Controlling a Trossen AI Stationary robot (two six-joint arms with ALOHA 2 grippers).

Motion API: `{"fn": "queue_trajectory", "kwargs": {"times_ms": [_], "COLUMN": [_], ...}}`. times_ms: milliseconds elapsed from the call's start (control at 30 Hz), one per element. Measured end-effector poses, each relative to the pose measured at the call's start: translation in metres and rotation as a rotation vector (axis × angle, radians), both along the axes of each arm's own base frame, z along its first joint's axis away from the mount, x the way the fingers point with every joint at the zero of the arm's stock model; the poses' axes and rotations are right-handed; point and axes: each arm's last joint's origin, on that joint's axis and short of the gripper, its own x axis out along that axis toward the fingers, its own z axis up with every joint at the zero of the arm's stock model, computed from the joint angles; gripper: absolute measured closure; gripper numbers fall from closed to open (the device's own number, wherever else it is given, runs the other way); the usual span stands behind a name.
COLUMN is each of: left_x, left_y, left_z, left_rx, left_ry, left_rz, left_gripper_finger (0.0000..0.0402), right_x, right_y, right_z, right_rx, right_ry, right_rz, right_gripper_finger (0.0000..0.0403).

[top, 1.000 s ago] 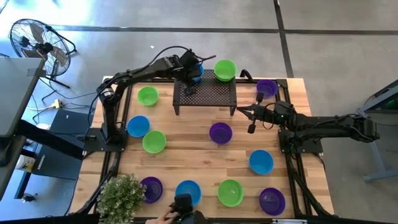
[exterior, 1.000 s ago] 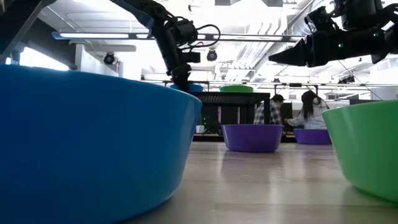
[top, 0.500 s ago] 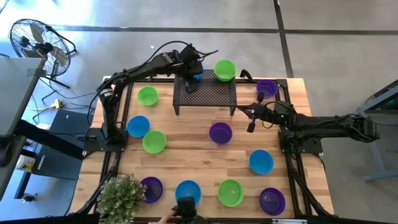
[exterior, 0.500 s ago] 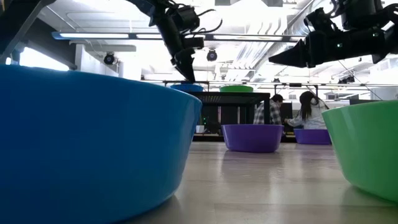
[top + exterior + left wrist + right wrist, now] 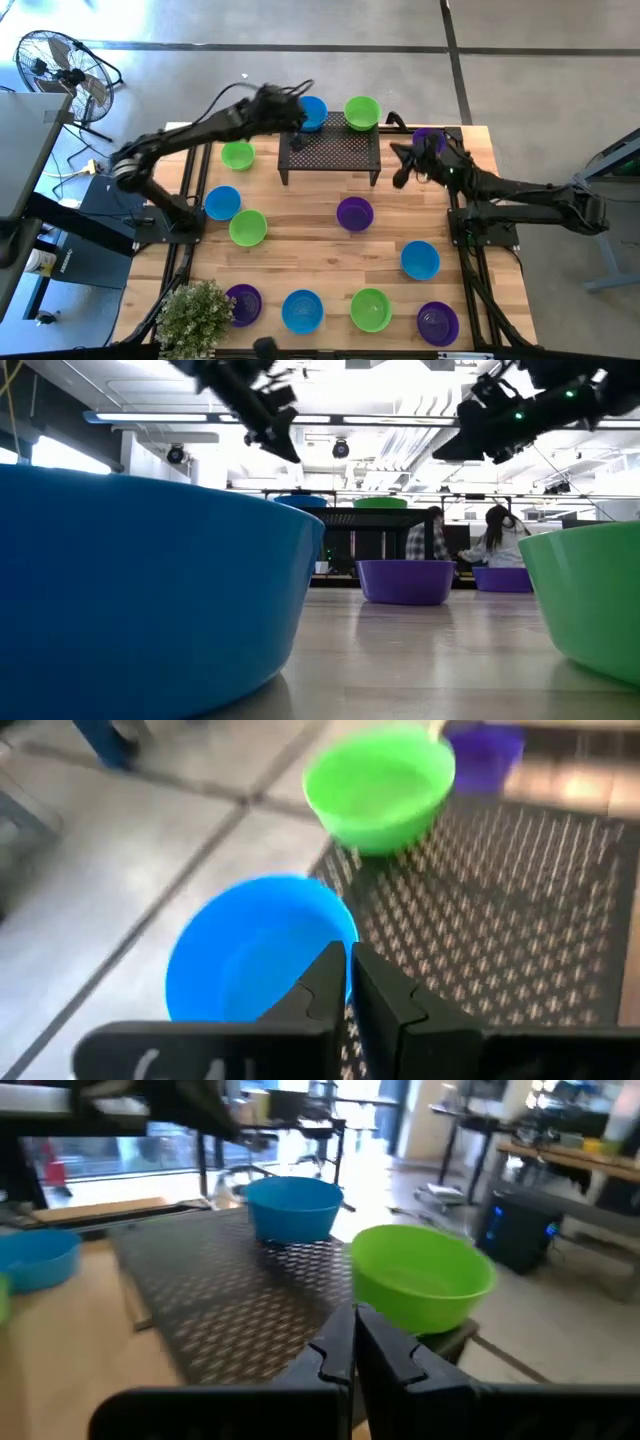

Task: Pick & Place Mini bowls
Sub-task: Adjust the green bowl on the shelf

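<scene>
A black perforated rack stands at the far middle of the table. Two mini bowls sit upright on its far edge: a blue bowl at the left corner and a green bowl at the right. My left gripper hovers just left of and above the blue bowl, fingers shut, holding nothing. My right gripper hangs shut and empty off the rack's right end, facing the green bowl. A purple bowl lies partly hidden under the right arm.
Several more bowls lie scattered on the wooden table: green, blue, green, purple, blue, and a near row from purple to purple. A potted plant stands near left.
My left gripper has drawn off the blue bowl, rising and swinging toward the table's left edge; the bowl stays on the rack's far left corner. My right gripper has swung toward the far edge beside the rack's right end. A hand at the near edge has gone.
</scene>
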Motion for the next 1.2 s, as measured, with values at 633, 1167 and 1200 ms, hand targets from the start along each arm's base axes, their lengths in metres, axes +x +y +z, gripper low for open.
{"fn": "queue_trajectory", "kwargs": {"times_ms": [633,1167,1200], "left_x": [-0.082,-0.083,-0.083], "left_y": [-0.053,-0.055,-0.055], "left_z": [-0.084,-0.091,-0.091], "left_rx": [0.005,-0.005,-0.001], "left_ry": [-0.446,-0.445,-0.443], "left_rz": [-0.053,-0.079,-0.08], "left_gripper_finger": [0.0401,0.0401,0.0401], "right_x": [0.009,0.03,0.03], "right_y": [-0.125,-0.158,-0.157], "right_z": [0.002,-0.02,-0.019], "right_rx": [0.181,0.278,0.279], "right_ry": [0.137,0.111,0.109], "right_rz": [-0.22,-0.166,-0.158], "right_gripper_finger": [0.0403,0.0403,0.0403]}}
